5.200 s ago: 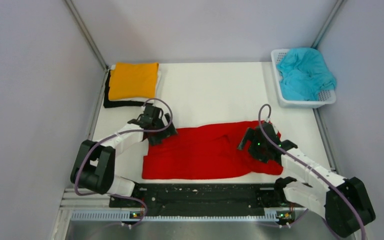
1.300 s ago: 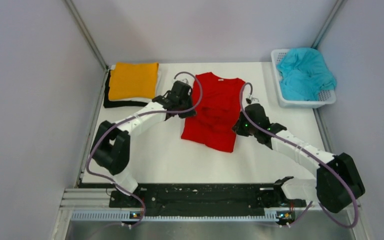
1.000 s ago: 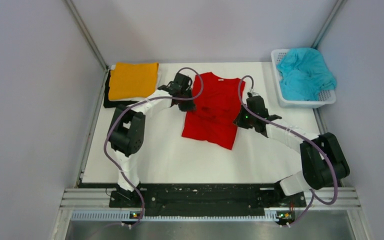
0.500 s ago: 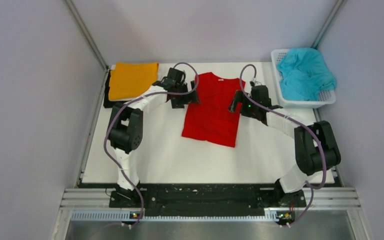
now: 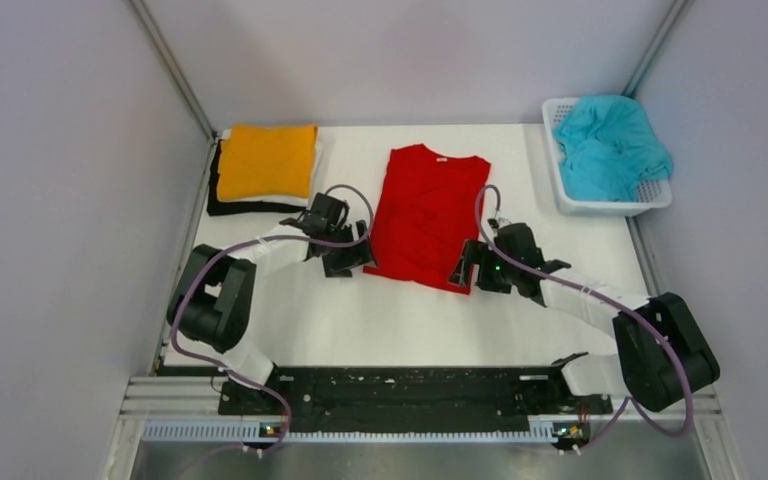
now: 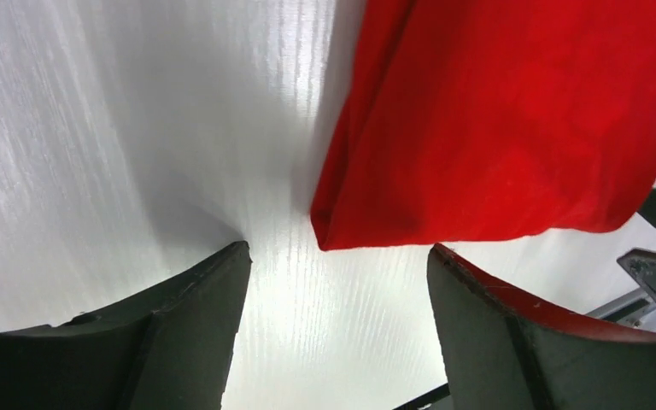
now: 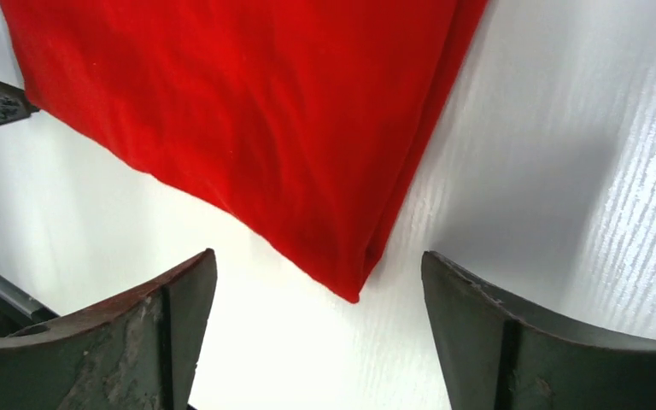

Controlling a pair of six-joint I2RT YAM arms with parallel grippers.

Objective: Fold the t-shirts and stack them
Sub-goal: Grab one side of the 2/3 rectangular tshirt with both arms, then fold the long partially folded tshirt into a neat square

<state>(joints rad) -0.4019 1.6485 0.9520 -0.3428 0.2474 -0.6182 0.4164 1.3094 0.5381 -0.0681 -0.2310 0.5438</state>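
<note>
A bright red t-shirt [image 5: 428,212] lies flat on the table, sides folded in, collar at the far end. My left gripper [image 5: 348,262] is open and empty beside its near left corner [image 6: 329,235]. My right gripper [image 5: 468,276] is open and empty beside its near right corner [image 7: 354,286]. Neither touches the cloth. A folded orange t-shirt [image 5: 265,160] lies on a stack at the far left, with a white edge and a black shirt [image 5: 232,207] under it. A crumpled teal t-shirt [image 5: 610,145] fills the basket.
The white perforated basket [image 5: 600,205] stands at the far right corner. Grey walls close in the left, back and right. A black rail [image 5: 400,392] runs along the table's near edge.
Both grippers have moved to the red shirt's near corners. The shirt now lies flattened lengthwise.
</note>
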